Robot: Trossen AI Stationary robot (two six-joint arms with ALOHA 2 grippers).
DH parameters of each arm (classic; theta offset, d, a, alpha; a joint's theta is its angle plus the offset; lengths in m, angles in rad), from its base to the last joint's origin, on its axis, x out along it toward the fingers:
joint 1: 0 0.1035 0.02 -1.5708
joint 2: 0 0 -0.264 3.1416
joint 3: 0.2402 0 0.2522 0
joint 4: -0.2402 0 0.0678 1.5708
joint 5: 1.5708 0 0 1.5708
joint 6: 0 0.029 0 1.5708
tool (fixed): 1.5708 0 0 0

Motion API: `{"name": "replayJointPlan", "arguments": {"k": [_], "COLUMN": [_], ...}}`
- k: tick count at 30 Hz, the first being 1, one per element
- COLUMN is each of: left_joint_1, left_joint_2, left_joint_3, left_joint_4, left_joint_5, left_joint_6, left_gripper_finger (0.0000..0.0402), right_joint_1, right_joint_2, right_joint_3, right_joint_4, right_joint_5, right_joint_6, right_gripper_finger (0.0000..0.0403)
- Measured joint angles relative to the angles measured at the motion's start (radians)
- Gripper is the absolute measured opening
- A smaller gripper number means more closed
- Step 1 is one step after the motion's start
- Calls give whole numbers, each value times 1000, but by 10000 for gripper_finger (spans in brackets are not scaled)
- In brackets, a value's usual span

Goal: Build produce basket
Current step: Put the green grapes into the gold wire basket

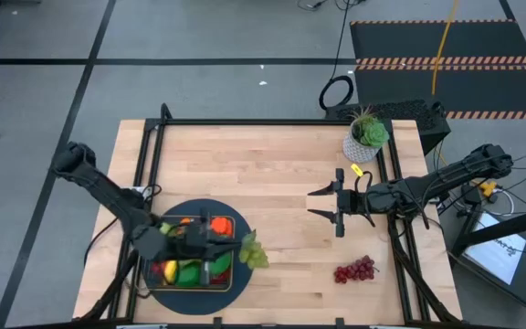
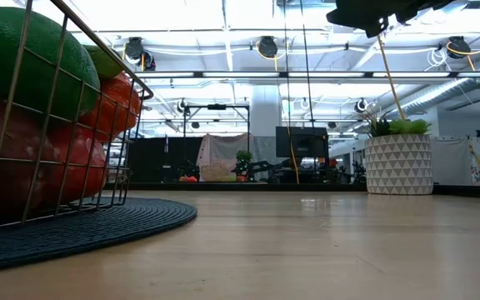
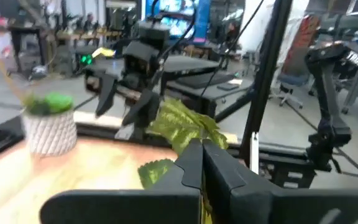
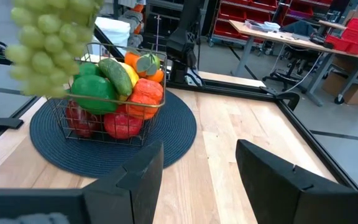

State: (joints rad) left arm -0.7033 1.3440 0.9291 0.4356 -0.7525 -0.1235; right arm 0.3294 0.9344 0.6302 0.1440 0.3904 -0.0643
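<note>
Grey floor [image 1: 208, 55] crossed by dark tape lines, striped black mat [image 1: 446, 55], bright ceiling lights [image 2: 223, 42].

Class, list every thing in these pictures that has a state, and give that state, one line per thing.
basket: on the round mat, filled with produce
green grapes: held above the basket's edge
left gripper: shut on the green grapes' leaves
right gripper: open, empty, above the table
purple grapes: lying on the table, outside the basket
potted plant: upright
</note>
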Motion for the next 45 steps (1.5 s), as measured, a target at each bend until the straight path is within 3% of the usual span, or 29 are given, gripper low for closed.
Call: {"name": "replayJointPlan", "arguments": {"k": [7,15,19,22,29,45], "left_joint_1": [-147,-290,-363,-410,-485,-667], "left_joint_2": [-162,-333,-395,-420,-427,-442], "left_joint_3": [0,0,0,0,0,0], "left_joint_4": [-261,-550,-704,-827,-973,-1157], "left_joint_5": [-153,-164,-164,-148,20,50], "left_joint_6": [-147,-272,-420,-563,-777,-1110], "left_gripper_finger": [1,1,1,1,1,1], "right_joint_1": [0,0,0,0,0,0], "right_joint_2": [0,0,0,0,0,0], "right_joint_3": [0,0,0,0,0,0], "right_joint_4": [0,-6,-24,-30,-31,-31], "right_joint_5": [0,0,0,0,0,-1], "right_joint_6": [0,0,0,0,0,19], "right_gripper_finger": [196,196,196,196,196,196]}}
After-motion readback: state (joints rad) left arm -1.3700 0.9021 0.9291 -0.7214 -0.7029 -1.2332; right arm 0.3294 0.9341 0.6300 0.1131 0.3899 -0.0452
